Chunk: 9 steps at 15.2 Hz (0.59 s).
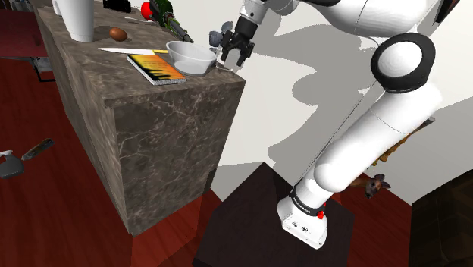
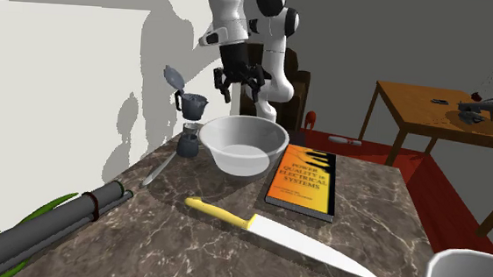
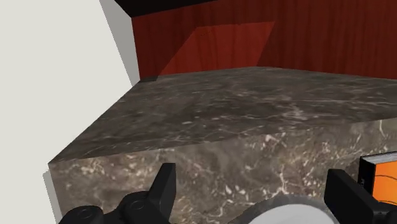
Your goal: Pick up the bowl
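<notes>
Black 2-finger pincer (image 3: 252, 181) hangs spread wide and empty above the rim of the plain white round bowl (image 3: 286, 213), which sits on the dark marbled stone worktop (image 3: 242, 102) beside an orange book (image 3: 382, 178). I judge approach nearly done; descent, closing and lift remain.

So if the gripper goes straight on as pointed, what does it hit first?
Probably the marble counter: its surface lies between the gripper's open fingertips, with the bowl off to the side. Depth is unclear.
</notes>
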### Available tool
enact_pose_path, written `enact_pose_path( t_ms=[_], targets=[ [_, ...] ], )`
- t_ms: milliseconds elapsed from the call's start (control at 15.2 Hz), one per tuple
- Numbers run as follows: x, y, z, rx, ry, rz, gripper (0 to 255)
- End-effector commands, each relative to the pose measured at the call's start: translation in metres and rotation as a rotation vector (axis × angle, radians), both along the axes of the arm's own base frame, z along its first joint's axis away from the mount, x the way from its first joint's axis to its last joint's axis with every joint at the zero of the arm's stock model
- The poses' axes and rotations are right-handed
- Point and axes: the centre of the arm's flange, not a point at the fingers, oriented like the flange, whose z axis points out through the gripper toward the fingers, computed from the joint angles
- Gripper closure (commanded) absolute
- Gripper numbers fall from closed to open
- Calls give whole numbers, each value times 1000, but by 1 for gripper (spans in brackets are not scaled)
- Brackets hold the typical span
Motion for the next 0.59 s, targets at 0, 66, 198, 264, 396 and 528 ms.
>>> enact_pose_path(
  t_ms=[0,66,198,264,396,528],
  targets=[
    [24,-8,-1,14,-15,-12,0],
    [35,-12,0,21,-21,-19,0],
    [58,-21,2,35,-35,-31,0],
    [70,-25,3,42,-42,-37,0],
    [93,-35,5,55,-55,-49,0],
    [115,-44,7,69,-69,-61,0]
  ],
)
